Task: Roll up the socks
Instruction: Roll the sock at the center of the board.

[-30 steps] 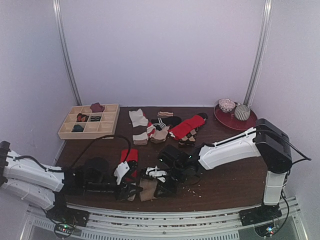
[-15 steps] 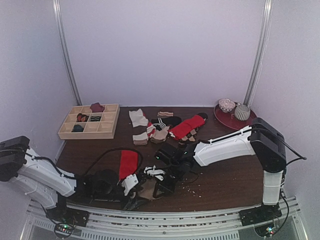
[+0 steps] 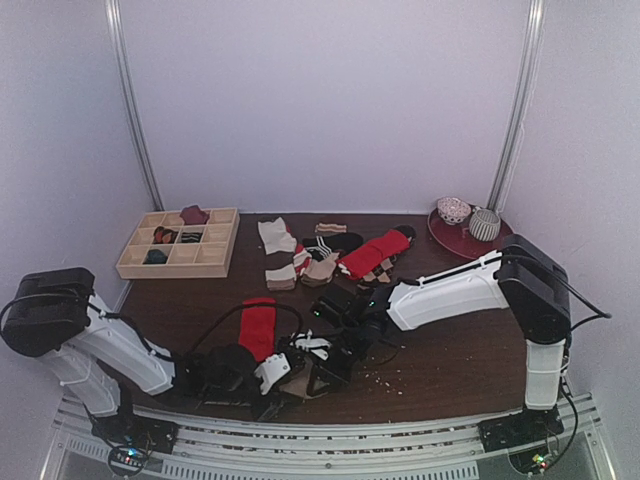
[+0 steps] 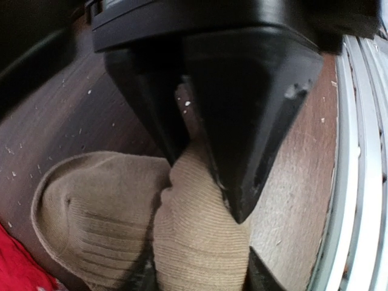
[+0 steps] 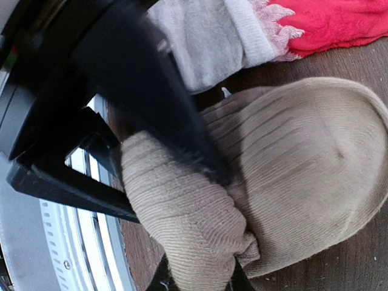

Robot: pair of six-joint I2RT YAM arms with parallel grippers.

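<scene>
Your right gripper (image 5: 176, 194) and left gripper (image 4: 203, 182) each pinch the tan sock (image 5: 303, 157) by its folded end, near the desk's (image 3: 450, 350) near edge, likely to stop it unrolling.

The long tan sock (image 5: 291, 176) is made of soft knitted cloth, ribbed, matt and a little fuzzy. The bright red sock (image 5: 339, 24) is knitted with a raised, bumpy pattern, while its pale end is knitted finer and smoother. The dark brown wooden table (image 4: 54, 121) is finished with a low sheen and is dusted with small pale crumbs. The fingers (image 4: 254, 109) of the left gripper (image 4: 206, 191) are made of matt black plastic, scuffed at one edge. The silver rail (image 4: 357, 151) is made of smooth, dull-shining metal.
</scene>
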